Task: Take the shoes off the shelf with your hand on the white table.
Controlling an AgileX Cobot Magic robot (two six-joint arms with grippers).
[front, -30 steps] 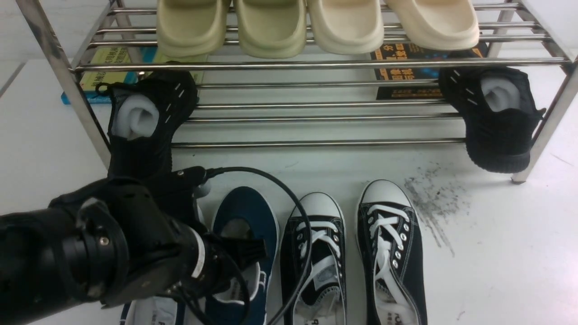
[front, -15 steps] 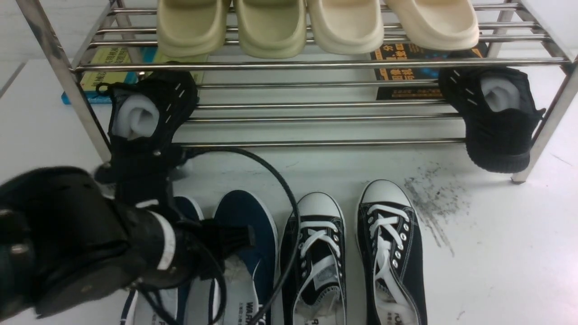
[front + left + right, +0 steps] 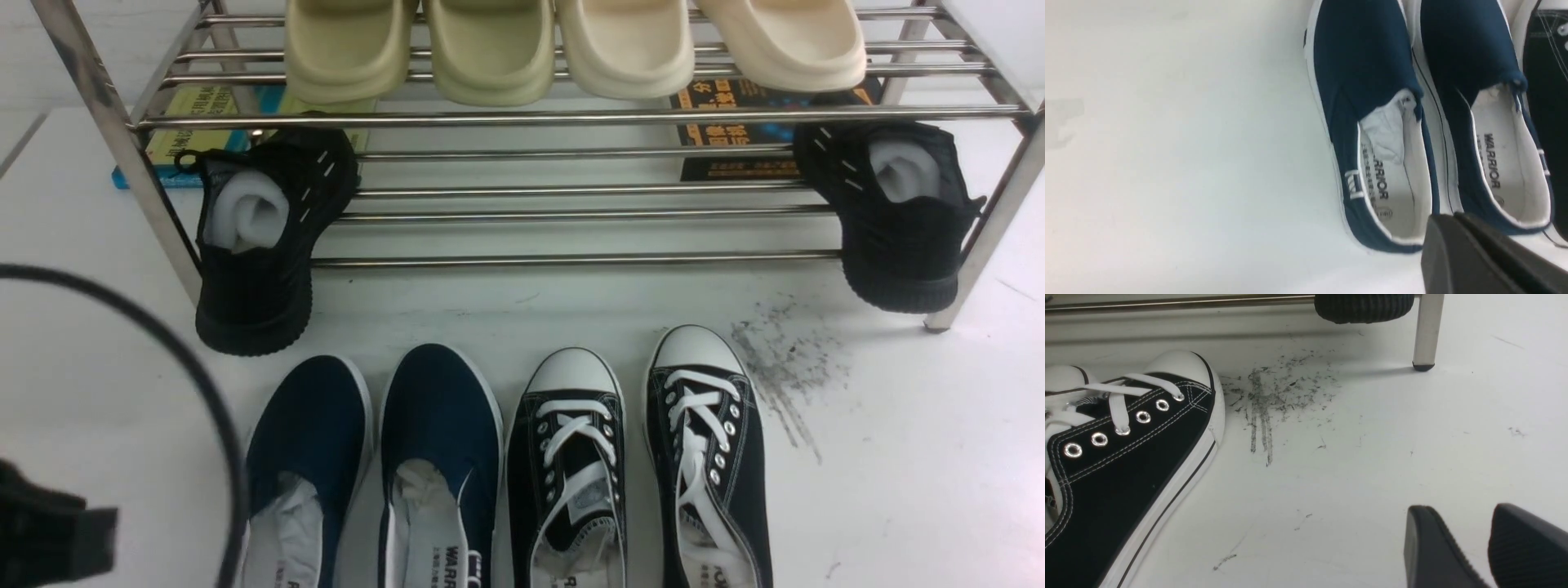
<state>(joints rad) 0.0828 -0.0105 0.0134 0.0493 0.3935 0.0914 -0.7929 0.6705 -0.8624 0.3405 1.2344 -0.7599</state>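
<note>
moved: left gripper (image 3: 1447, 216) has pulled back off the shoes (image 3: 441, 408), fingers pressed together, empty
shoes: side by side on the white table (image 3: 898, 449), in front of the shelf (image 3: 571, 261)
writing: insoles read "WARRIOR"
right gripper (image 3: 1459, 508): narrow gap, holding nothing

The shoes (image 3: 441, 404) were matt navy cloth with white rubber edging and crumpled paper inside; the shelf (image 3: 571, 261) was shiny metal; the table (image 3: 898, 457) smooth, scuffed white.
</note>
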